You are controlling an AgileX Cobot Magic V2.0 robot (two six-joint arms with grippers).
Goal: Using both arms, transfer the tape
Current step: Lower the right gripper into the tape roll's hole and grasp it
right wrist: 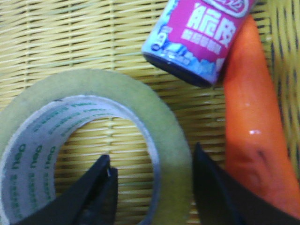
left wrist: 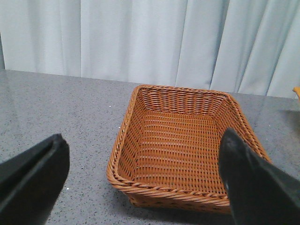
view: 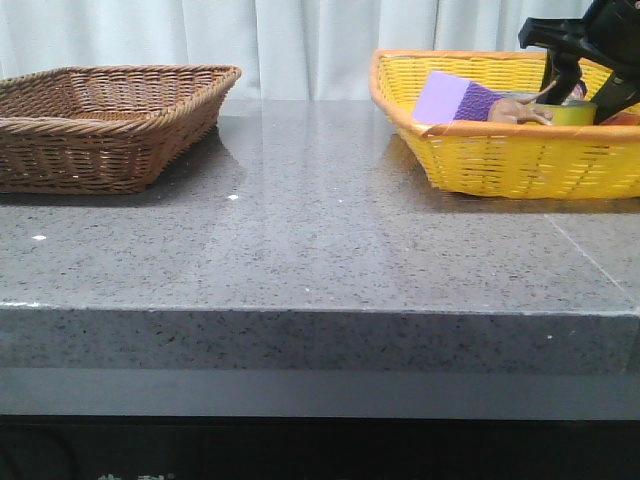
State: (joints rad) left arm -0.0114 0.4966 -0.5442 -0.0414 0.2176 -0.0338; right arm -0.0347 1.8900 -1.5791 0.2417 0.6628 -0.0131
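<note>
The tape (right wrist: 117,89) is a wide yellow-green roll with a white core printed in green letters. It lies flat on the floor of the yellow basket (right wrist: 61,42). My right gripper (right wrist: 151,154) is open and straddles the roll's wall, with one finger inside the core and the other outside it. In the front view the right arm (view: 590,40) reaches down into the yellow basket (view: 500,160), where a bit of the tape (view: 572,112) shows. My left gripper (left wrist: 144,136) is open and empty, facing the empty brown basket (left wrist: 183,140). It is out of the front view.
A pink-labelled can (right wrist: 197,37) and an orange carrot-like piece (right wrist: 251,117) lie close beside the tape. A purple block (view: 462,100) leans in the yellow basket. The brown wicker basket (view: 100,130) stands at the far left of the grey table (view: 320,250).
</note>
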